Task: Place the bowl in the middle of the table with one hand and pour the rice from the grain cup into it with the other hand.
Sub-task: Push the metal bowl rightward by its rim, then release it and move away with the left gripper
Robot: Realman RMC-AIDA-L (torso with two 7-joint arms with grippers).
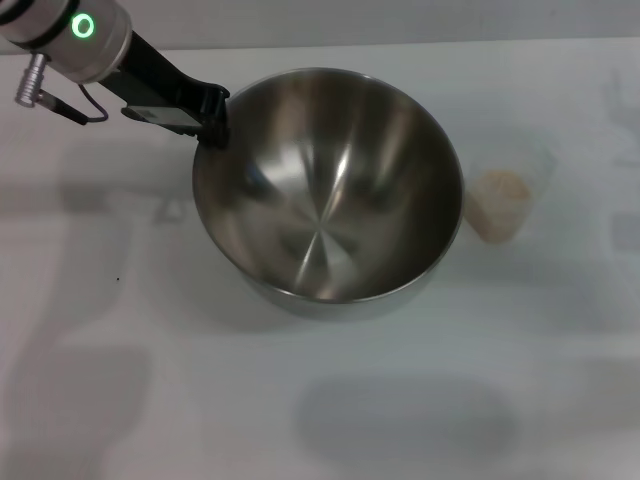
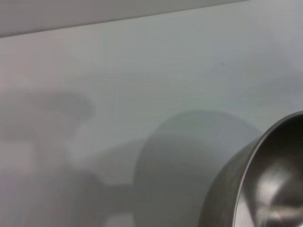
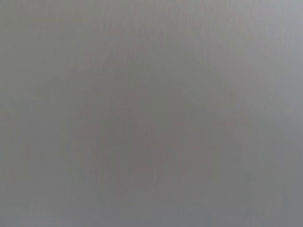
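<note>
The shiny steel bowl point(image 1: 330, 190) fills the middle of the head view, tilted toward me. My left gripper point(image 1: 213, 122) reaches in from the upper left and is shut on the bowl's far-left rim. The left wrist view catches the bowl's rim and outer wall point(image 2: 236, 189) above the white tabletop. Just right of the bowl stands the clear grain cup point(image 1: 503, 195), upright, with pale rice point(image 1: 498, 208) inside. My right gripper is out of view; the right wrist view is plain grey.
The white table's far edge point(image 1: 400, 45) runs along the top of the head view. A soft shadow point(image 1: 405, 415) falls on the near part of the tabletop. A cable and metal connector point(image 1: 30, 85) hang off my left wrist.
</note>
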